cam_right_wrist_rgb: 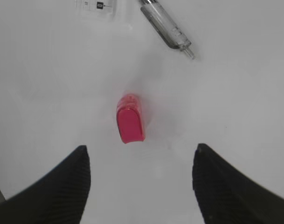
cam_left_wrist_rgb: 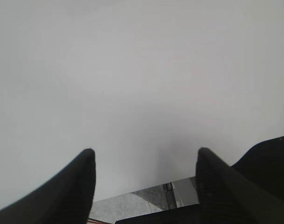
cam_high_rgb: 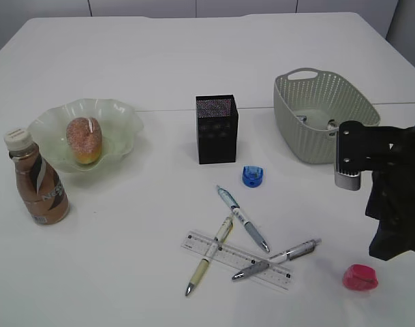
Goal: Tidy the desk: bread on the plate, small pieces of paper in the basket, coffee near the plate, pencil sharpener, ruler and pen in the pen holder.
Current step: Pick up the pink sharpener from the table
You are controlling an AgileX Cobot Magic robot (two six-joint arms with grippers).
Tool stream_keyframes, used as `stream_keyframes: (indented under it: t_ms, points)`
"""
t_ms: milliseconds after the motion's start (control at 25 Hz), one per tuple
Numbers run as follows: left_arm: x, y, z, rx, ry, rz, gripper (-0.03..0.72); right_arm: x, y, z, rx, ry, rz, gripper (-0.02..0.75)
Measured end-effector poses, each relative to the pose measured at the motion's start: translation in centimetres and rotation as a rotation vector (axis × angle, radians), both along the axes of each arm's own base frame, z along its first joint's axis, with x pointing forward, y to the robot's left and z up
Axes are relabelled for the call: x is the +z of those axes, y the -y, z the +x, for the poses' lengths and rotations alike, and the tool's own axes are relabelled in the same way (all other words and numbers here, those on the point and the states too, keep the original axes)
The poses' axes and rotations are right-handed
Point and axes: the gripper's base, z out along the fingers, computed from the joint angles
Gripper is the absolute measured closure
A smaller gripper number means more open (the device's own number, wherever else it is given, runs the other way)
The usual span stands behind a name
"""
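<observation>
Bread (cam_high_rgb: 84, 140) plated, coffee (cam_high_rgb: 36, 178) beside; we hover right pincer (cam_right_wrist_rgb: 141, 161), spread, over red sharpener (cam_right_wrist_rgb: 130, 118); pens (cam_high_rgb: 242, 218), ruler (cam_high_rgb: 237, 261) left.

Three pens (cam_high_rgb: 242, 218), two crossing one clear ruler (cam_high_rgb: 238, 261); two pencil sharpeners — a blue (cam_high_rgb: 252, 176) at twelve o'clock of the pens, a pink (cam_right_wrist_rgb: 130, 118) at four; one bottle (cam_high_rgb: 37, 179), plate (cam_high_rgb: 122, 116), bread (cam_high_rgb: 83, 140), pen holder (cam_high_rgb: 217, 129), basket (cam_high_rgb: 316, 92) — possibly with scraps inside
</observation>
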Motion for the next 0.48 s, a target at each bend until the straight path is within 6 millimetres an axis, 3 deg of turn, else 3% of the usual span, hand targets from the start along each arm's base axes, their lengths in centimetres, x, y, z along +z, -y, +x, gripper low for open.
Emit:
stream_keyframes:
  t_ms: [160,480]
  points:
    - [0.0,0.0,0.0,0.000,-0.001,0.000,0.202,-1.0,-0.1,0.3,0.008,-0.034,-0.004,0.161]
    - [0.0,-0.2,0.0,0.001,0.003,0.018,0.202,-3.1,-0.3,0.9,0.045,-0.086,-0.004,0.148]
